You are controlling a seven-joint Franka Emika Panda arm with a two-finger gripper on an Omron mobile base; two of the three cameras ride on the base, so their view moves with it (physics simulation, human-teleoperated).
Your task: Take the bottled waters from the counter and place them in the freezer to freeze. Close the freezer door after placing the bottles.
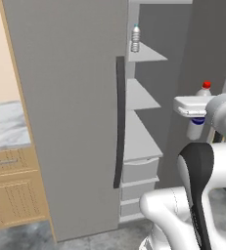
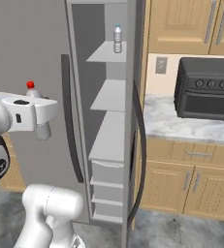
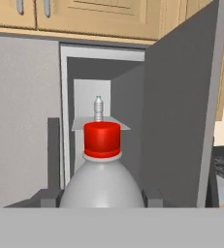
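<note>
Now mid-carry of the second bottle: end effector (image 3: 103, 198) clamped on the small smooth white plastic bottle with red cap and blue label (image 1: 200, 110), held upright in front of the open freezer, the right compartment of the tall grey fridge with white shelves (image 2: 108, 140). Other small clear bottle with teal cap (image 2: 117, 38) already standing on the top shelf. Next, probably: reach forward between the closed grey left door with long dark bar handle (image 1: 65, 107) and the open freezer door on the right, set down on a shelf, release, retreat, shut door. Forearm roughly level, hand pointing into the compartment.
</note>
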